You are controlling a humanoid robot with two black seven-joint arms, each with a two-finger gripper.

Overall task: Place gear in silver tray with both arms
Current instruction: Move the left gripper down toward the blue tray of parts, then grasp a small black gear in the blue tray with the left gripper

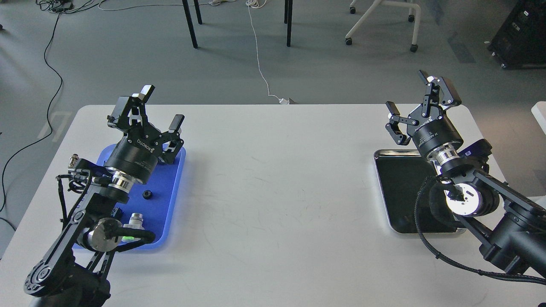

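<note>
A small black gear [147, 195] lies on the blue plastic tray [170, 200] at the table's left. My left gripper [162, 106] hovers above that tray's far end, open and empty, its arm covering part of the tray. On the right, the silver tray [399, 187] with its dark mirror floor sits partly under my right arm. My right gripper [420, 104] is raised above the silver tray's far edge, open, holding nothing.
A small silver cylindrical part [136, 219] rests on the blue tray near its front. The white table [273, 179] spans the view between the two trays. Beyond the table are chair legs [194, 23], a white cable [260, 64] and a wheeled base [379, 25].
</note>
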